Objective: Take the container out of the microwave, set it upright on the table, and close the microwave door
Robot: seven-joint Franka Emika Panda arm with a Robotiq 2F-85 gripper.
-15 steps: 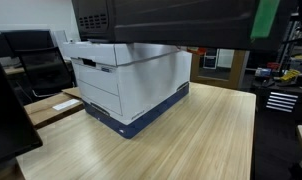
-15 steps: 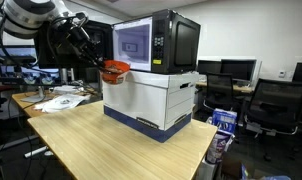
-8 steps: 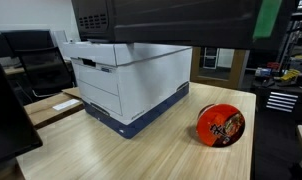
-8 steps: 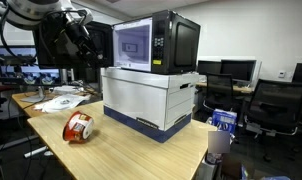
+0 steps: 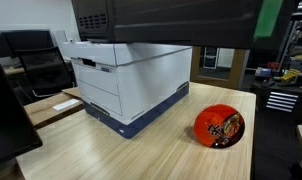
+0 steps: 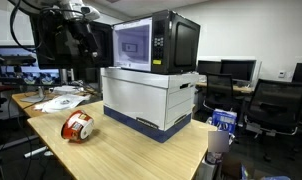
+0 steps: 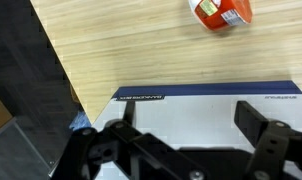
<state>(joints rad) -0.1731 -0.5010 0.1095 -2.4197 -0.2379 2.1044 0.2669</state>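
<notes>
The container (image 5: 220, 126), a small red bowl with a printed top, lies on its side on the light wood table (image 5: 141, 150), its top facing the camera. It also shows as the container (image 6: 79, 126) and the container (image 7: 222, 11). The black microwave (image 6: 161, 42) stands on a white file box (image 6: 151, 98). Its front looks bright, and the microwave door is hard to tell apart from the dark arm (image 6: 71, 32) beside it. My gripper (image 7: 186, 135) hangs open over the box front, well above the container, with nothing between its fingers.
A smaller desk with papers (image 6: 56, 100) stands beside the table. Office chairs and monitors (image 6: 241, 85) fill the background. A tall dark panel (image 5: 6, 110) blocks the near left of an exterior view. The table edge (image 6: 206, 150) lies close to the box.
The gripper has opened and let the container go. The container dropped from beside the microwave onto the table and now rests on its side. The arm has pulled up a little.
</notes>
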